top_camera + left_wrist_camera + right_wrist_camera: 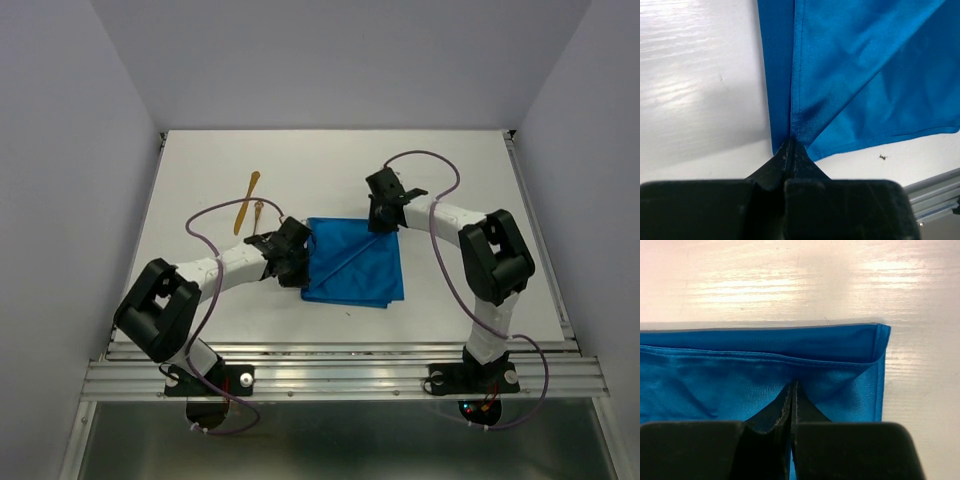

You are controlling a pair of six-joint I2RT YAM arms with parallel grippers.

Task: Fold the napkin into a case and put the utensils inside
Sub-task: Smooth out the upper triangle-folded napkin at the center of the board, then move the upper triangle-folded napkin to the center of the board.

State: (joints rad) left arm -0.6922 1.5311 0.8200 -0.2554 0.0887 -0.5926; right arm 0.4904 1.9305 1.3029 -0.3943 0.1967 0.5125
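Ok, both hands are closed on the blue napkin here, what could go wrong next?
1. The left hand and right hand each pinch only a small tuck of the napkin, with a taut ridge between them; one slip could spoil the fold.
2. The utensils lie close to the left arm, so a wide swing might knock them.

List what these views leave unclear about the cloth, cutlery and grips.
- Top external: the slim golden-orange utensils are too small to count or tell apart.
- Left wrist: how many layers of the bright blue cloth napkin the left gripper pinches; its shut jaws hide them.
- Right wrist: likewise for the right gripper; the napkin runs off the left edge.
- Wrist views: no utensils in frame.
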